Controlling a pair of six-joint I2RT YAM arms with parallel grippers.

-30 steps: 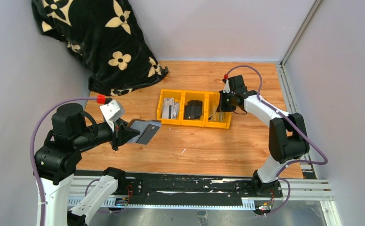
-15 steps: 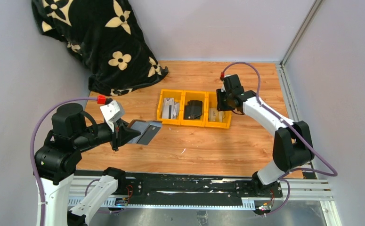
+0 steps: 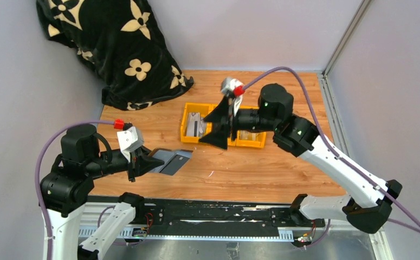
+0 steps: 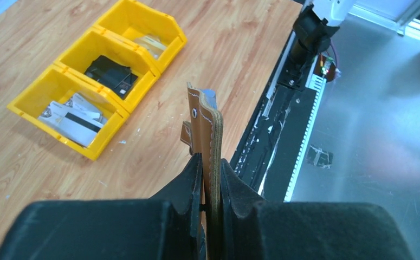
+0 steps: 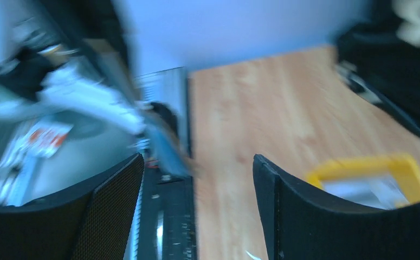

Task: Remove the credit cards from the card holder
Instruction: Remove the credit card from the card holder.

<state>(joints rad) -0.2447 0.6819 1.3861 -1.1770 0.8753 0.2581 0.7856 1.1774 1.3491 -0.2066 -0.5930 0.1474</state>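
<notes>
left fingers (image 4: pixel 192 179) pinch card holder (image 4: pixel 212 130) edge-on, upright | three yellow bins (image 4: pixel 142 84) upper left on wooden table (image 4: pixel 224 43)

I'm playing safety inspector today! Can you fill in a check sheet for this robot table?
Surface: wooden tabletop, few tiny white scraps.
Job's things: brown card holder held up off the wood; cards lie in yellow bins.
Clutter: black flowered blanket, far left corner.
Grippers: left gripper shut on card holder; right gripper open, empty.
Cables: purple cables loop over both arms; no snags seen.
Surroundings: grey walls, black rail at near edge.
</notes>
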